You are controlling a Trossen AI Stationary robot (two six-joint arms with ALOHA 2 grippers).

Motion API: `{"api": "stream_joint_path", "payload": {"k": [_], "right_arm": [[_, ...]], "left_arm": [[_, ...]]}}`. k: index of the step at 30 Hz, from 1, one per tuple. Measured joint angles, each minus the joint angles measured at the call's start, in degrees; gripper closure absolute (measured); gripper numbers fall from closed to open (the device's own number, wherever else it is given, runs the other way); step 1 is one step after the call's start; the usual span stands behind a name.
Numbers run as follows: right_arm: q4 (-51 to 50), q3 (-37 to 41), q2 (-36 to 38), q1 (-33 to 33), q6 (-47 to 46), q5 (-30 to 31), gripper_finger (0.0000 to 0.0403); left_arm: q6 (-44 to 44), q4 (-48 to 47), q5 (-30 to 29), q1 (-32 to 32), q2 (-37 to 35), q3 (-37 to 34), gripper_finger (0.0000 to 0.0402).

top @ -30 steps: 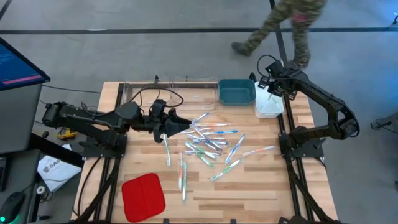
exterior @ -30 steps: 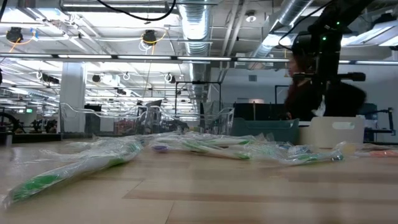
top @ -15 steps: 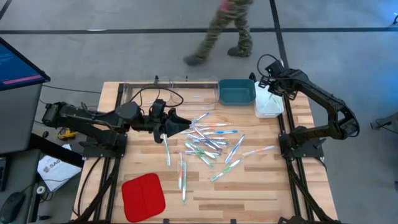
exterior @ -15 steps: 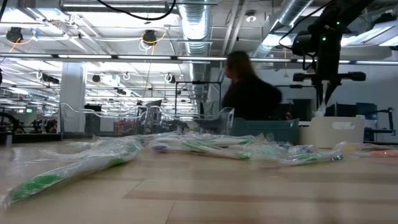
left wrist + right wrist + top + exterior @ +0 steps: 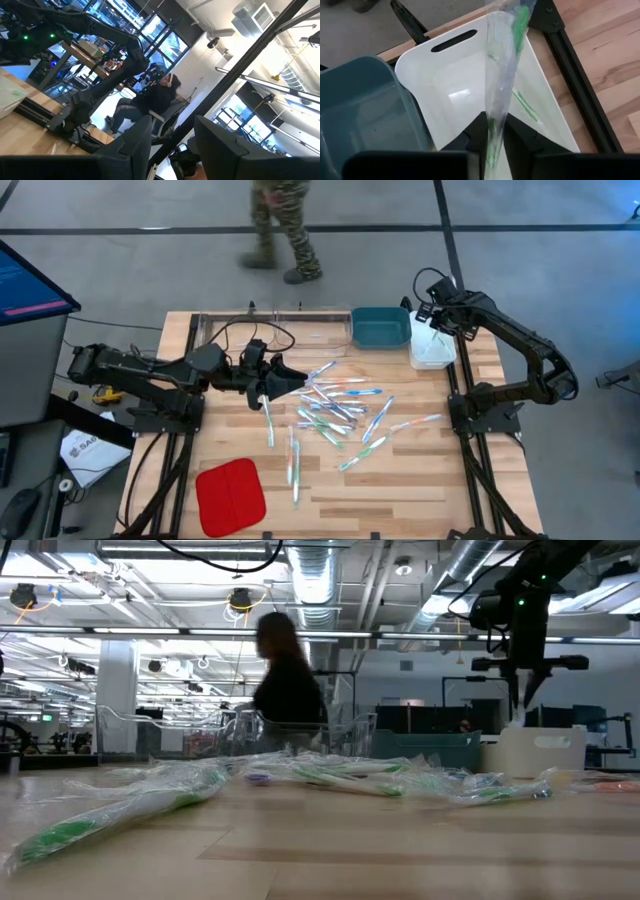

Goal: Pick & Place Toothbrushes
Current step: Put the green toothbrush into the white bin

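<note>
I'm in an open lab hall: exposed ducts (image 5: 318,580) overhead, monitors (image 5: 414,718) behind my wooden table (image 5: 400,480).

The right arm reaches up and back so its end effector (image 5: 492,131) hangs at the far right corner (fingers pinched on a clear-wrapped green toothbrush (image 5: 502,75)), while the left arm stretches inward, its end effector (image 5: 285,380) held high and parted.
</note>
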State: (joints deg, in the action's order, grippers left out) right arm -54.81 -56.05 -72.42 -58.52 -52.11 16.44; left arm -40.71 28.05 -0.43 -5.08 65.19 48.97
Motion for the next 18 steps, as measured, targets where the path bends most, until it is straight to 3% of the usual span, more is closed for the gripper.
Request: {"api": "stream_joint_path", "payload": {"k": [18], "right_arm": [[-1.00, 0.02, 0.00, -0.01, 0.18, -1.59, 0.0201]], "left_arm": [[-0.02, 0.01, 0.20, -0.15, 0.02, 0.02, 0.0257]]}}
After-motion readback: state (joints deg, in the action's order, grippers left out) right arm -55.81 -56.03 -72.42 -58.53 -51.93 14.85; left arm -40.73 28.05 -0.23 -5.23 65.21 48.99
